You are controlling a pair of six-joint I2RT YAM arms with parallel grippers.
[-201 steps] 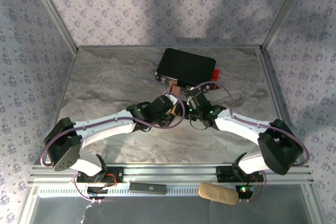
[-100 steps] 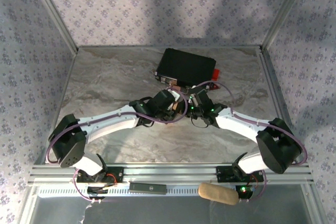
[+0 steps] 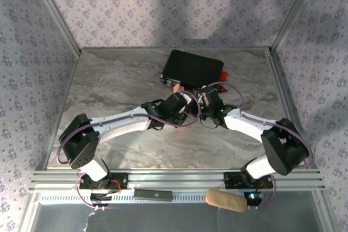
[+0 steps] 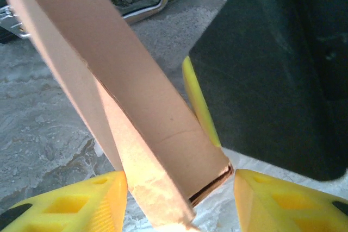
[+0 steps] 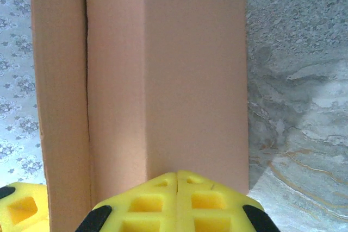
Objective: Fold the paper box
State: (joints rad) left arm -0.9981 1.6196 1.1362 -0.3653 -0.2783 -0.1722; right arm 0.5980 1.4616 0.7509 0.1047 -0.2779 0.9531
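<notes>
Left to right. The left gripper (image 4: 179, 182) has its yellow fingers (image 4: 76, 205) spread about halfway, one on each side of the near end of the paper box (image 4: 144, 99). The box fills the gap from pad to pad, so it is judged to be clamped there. From those pads the box rises up and away as a salmon sleeve, with a slit of open end showing just inside the right-hand pad.

Across the box, the right gripper (image 5: 176, 180) has its pads pressed together with nothing between them. Directly ahead of its tips stands the broad face of the box. A narrower panel lies to the left of that face, and a dark seam divides the two. Whether the tips touch the card cannot be told.

Step in hand, as a judgement: the walls are formed, one arm steadies the sleeve, and the other serves as a blunt pusher to seat a panel or flap. The next move calls for a short, square push from the closed tips, with the clamp holding firm so the thin card does not buckle or slip.

Surroundings: the black case (image 3: 193, 68) lies just beyond both grippers on the marbled table (image 3: 109, 80), and a small red object (image 3: 223, 75) sits at its right end. The case crowds any forward travel, and the two wrists sit close together, so sideways room is small.
</notes>
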